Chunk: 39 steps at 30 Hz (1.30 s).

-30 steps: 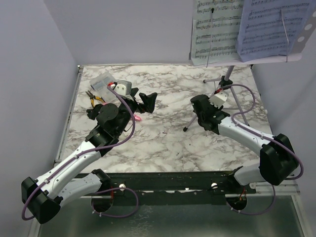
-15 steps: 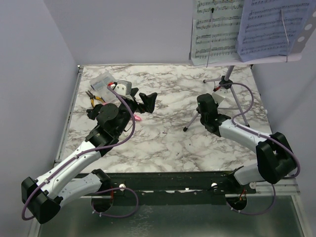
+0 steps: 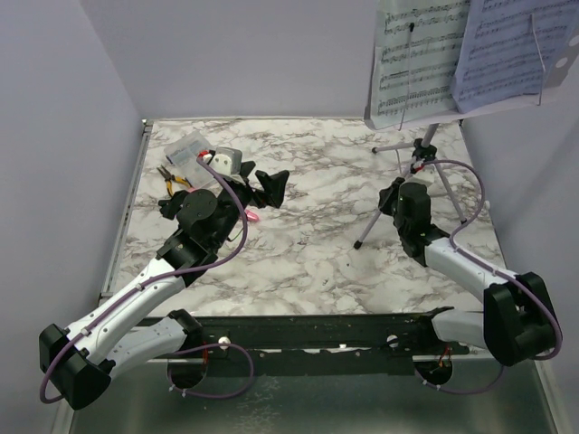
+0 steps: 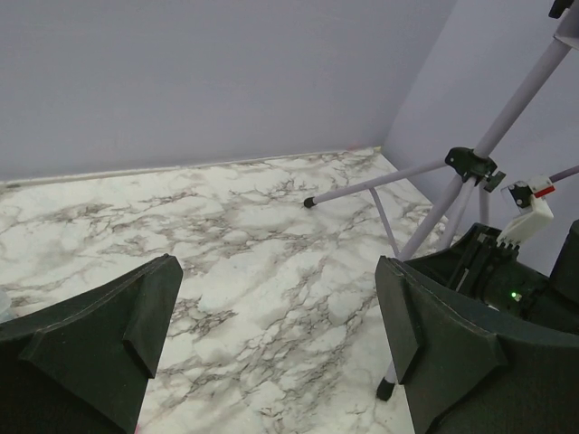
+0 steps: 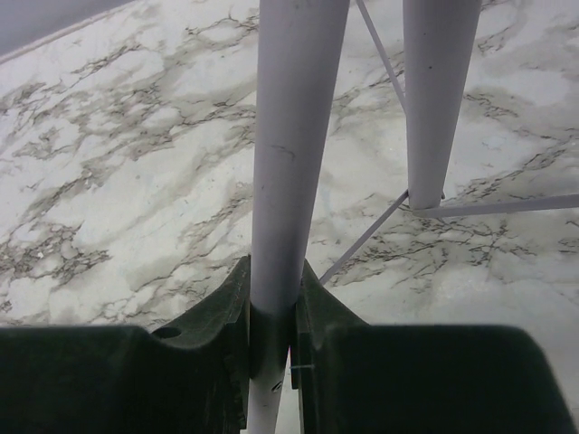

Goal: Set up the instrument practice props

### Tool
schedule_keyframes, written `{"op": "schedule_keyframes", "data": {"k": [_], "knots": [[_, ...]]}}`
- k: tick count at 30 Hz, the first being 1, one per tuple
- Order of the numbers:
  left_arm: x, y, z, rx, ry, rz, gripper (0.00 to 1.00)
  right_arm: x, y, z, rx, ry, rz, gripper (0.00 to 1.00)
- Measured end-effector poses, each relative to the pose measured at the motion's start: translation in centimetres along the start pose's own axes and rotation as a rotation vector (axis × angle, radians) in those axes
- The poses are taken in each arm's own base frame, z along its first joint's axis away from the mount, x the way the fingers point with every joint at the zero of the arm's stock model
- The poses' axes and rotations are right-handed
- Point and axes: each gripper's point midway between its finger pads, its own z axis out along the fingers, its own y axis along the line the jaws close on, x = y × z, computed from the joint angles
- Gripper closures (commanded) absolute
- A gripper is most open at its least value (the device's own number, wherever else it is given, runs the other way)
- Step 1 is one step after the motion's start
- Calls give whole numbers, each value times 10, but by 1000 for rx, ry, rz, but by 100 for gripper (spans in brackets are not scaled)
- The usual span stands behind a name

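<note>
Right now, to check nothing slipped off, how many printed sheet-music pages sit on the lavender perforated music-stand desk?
2. The left printed sheet-music page and the right printed sheet-music page, both on the lavender perforated music-stand desk. More may hide behind them.

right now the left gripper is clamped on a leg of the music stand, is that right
Not quite: it is the right gripper that is clamped on a leg of the music stand. The right wrist view shows it pressed against both sides of the leg. The left gripper is open with nothing in it.
</note>
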Motion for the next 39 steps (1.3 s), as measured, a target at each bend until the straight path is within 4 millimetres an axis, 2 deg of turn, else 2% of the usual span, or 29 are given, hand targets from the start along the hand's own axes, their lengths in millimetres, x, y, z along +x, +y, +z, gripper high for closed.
{"op": "schedule_keyframes", "data": {"k": [5,11,17,25,31,36,39], "knots": [[1,-2,0,7,2,-4,3,-2,-10,-6,-80,3,-53,100],[2,-7,-1,23,7,-6,3,-6,-19,0,-203,23,-100,100],[3,-10,-1,29,9,-7,3,-11,-19,14,-328,48,-156,100],[4,-14,-2,41,12,-8,3,-11,-16,20,-479,81,-216,100],[5,-18,-3,51,15,-9,3,-20,-39,26,-530,86,-237,99],[5,-20,-3,56,17,-9,3,-21,-44,26,-527,83,-253,65],[5,-19,-3,56,17,-8,3,-25,-49,27,-502,55,-322,54]]}}
